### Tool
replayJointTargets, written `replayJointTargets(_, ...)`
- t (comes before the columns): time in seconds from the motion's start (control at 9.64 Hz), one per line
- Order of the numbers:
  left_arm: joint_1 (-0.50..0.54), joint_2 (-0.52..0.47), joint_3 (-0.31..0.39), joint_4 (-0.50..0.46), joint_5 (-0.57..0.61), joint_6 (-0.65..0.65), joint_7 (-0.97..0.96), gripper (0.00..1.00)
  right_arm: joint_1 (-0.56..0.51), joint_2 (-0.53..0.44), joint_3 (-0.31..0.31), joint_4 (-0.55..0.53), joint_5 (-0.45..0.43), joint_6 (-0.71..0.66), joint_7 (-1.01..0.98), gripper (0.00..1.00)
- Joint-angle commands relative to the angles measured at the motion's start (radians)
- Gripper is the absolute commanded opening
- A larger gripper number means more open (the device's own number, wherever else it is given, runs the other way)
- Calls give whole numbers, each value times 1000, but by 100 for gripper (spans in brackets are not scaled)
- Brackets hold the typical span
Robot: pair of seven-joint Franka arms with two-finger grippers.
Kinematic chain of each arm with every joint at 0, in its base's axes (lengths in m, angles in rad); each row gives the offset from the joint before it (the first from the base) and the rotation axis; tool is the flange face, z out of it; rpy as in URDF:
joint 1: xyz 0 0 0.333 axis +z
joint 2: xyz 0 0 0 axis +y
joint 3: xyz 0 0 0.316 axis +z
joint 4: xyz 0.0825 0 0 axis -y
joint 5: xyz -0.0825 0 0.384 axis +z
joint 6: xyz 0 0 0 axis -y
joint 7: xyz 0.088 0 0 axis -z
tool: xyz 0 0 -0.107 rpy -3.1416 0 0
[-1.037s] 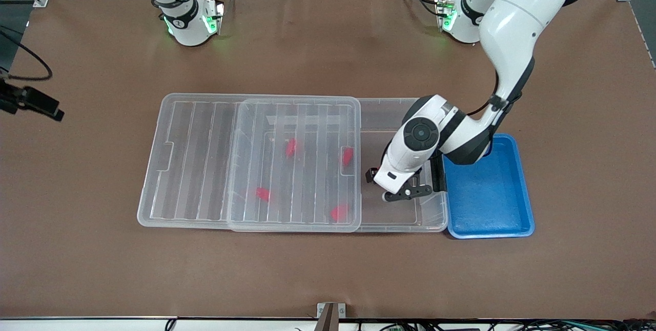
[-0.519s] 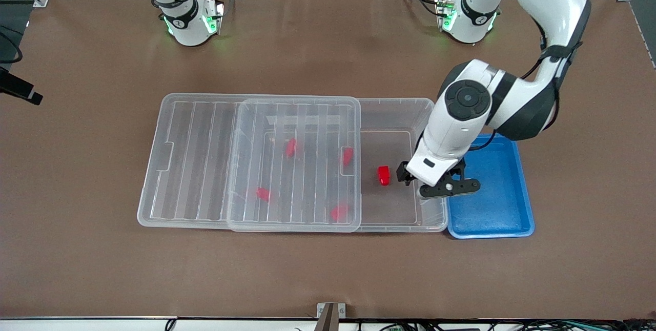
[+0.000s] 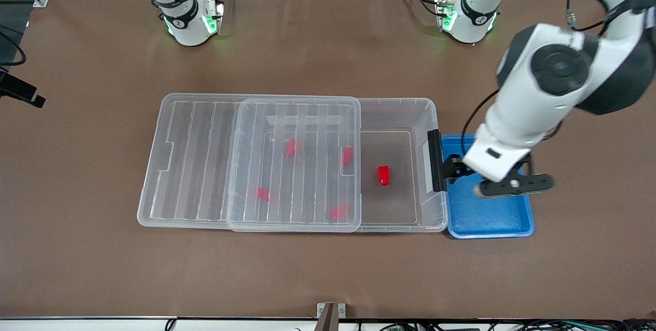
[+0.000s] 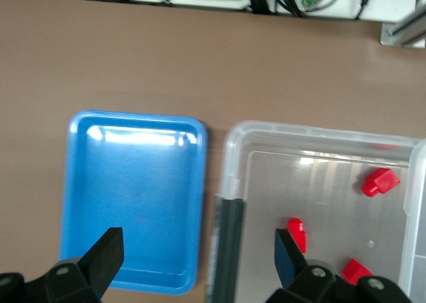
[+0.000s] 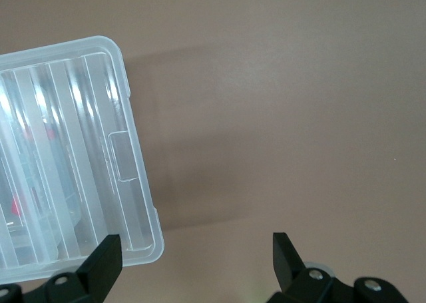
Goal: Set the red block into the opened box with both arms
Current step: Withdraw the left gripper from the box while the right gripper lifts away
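Observation:
The red block (image 3: 383, 175) lies on the floor of the clear box (image 3: 400, 105), in the uncovered part near the black latch bar (image 3: 436, 161). In the left wrist view the red block (image 4: 296, 231) peeks out beside one finger. The ribbed lid (image 3: 205, 167) is slid toward the right arm's end and covers several more red pieces (image 3: 291, 147). My left gripper (image 3: 461, 173) hangs open and empty over the blue tray (image 3: 492, 218), and the left gripper (image 4: 198, 250) spans the tray's edge and the latch bar. My right gripper (image 5: 196, 250) is open and empty over bare table beside a lid corner (image 5: 126, 203).
The blue tray (image 4: 133, 183) butts against the box's latch end and holds nothing. Both arm bases (image 3: 187, 18) stand along the table's edge farthest from the front camera. A black device (image 3: 20, 96) juts in at the right arm's end.
The left gripper rose out of the box and swung over the blue tray, leaving the red block on the box floor. The lid and the other red pieces have not moved.

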Motion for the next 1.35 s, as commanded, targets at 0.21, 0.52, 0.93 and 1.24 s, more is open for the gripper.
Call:
replayJointTargets(0.21, 113, -158, -5, -34, -164, -155, 40, 100, -4, 20, 1, -28, 3, 9, -104, 100)
replayJointTargets(0.52, 61, -283, 149, -68, -214, -285, 268, 100, -7, 106, -4, -177, 1, 205, -235, 68)
replayJointTargets(0.93, -8, -476, 352, -268, -264, -313, 503, 100, 19, 129, 2, -481, 17, 570, -444, 0)
replayJointTargets(1.24, -7, -515, 363, -298, -280, -365, 491, 100, 33, 167, 7, -509, 113, 592, -442, 0)
